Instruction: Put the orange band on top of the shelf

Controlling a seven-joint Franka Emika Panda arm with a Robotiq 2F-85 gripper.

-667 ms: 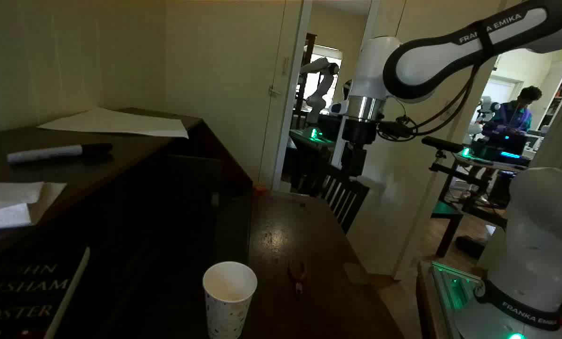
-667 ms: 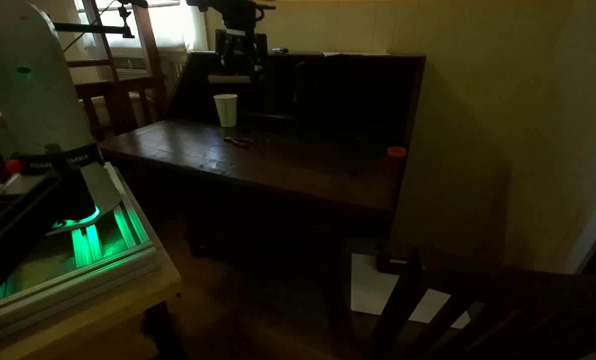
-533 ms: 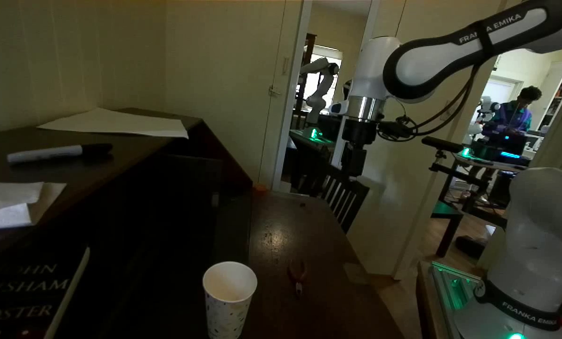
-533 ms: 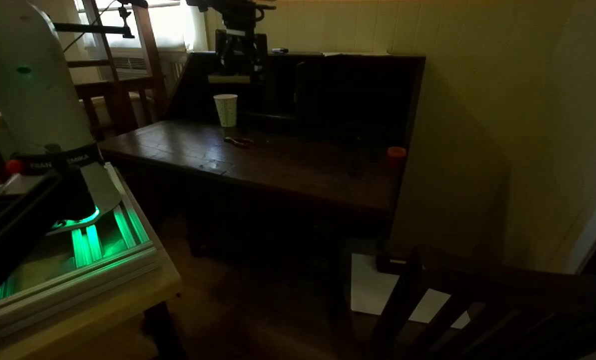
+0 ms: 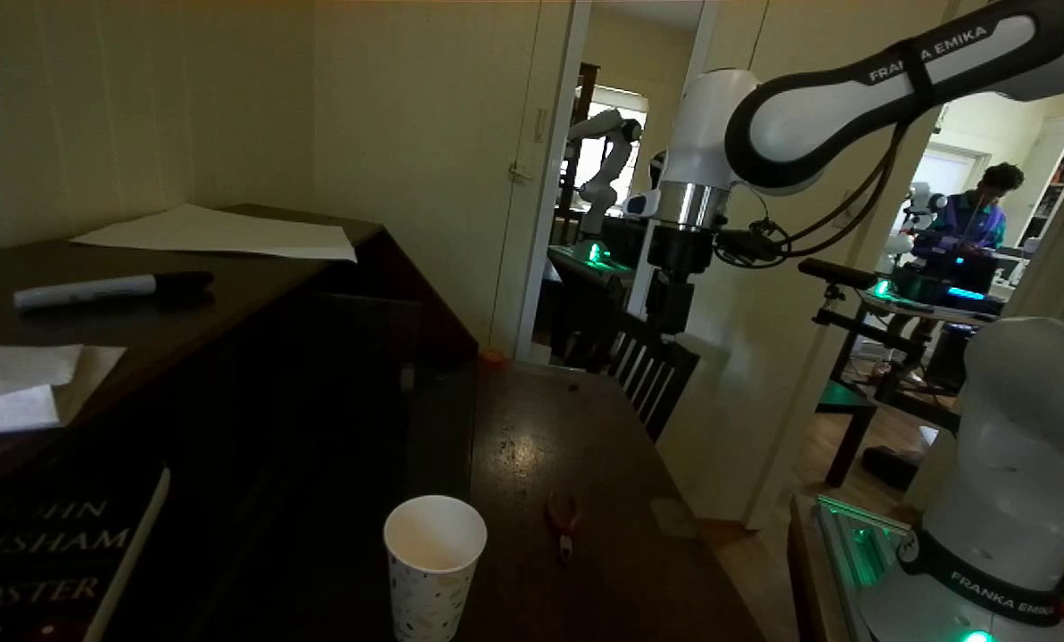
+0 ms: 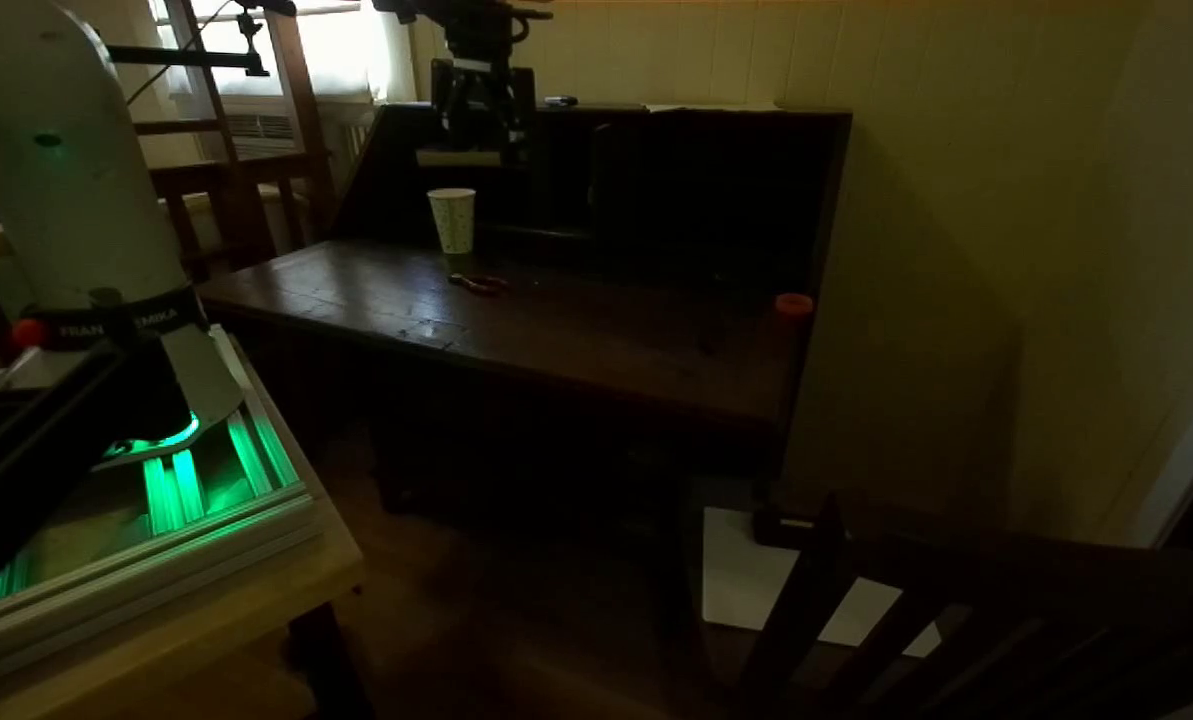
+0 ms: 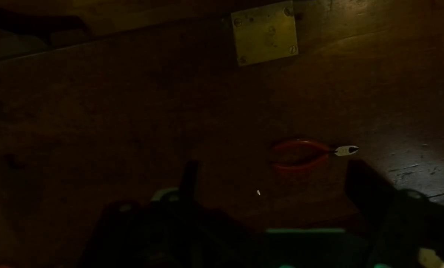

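The orange band [image 6: 794, 304] is a small orange-red ring at the end of the glossy dark table, close to the wall. It also shows in an exterior view [image 5: 491, 358]. In the wrist view only an orange sliver shows at the bottom left edge; I cannot tell whether it is the band. The shelf [image 5: 259, 278] is the tall dark cabinet behind the table, also in an exterior view [image 6: 716, 150]. My gripper [image 5: 665, 325] hangs high above the table, well away from the band. In the wrist view its fingers [image 7: 274, 163] are wide apart with nothing held.
Red-handled pliers [image 7: 300, 167] lie on the table [image 6: 596, 335] below the gripper. A white paper cup [image 5: 433, 571] stands upright near them. Papers [image 5: 219, 234] and a marker [image 5: 112, 290] lie on the shelf top. A book [image 5: 41, 553] is at the lower left. A chair [image 5: 652, 374] stands beyond the table.
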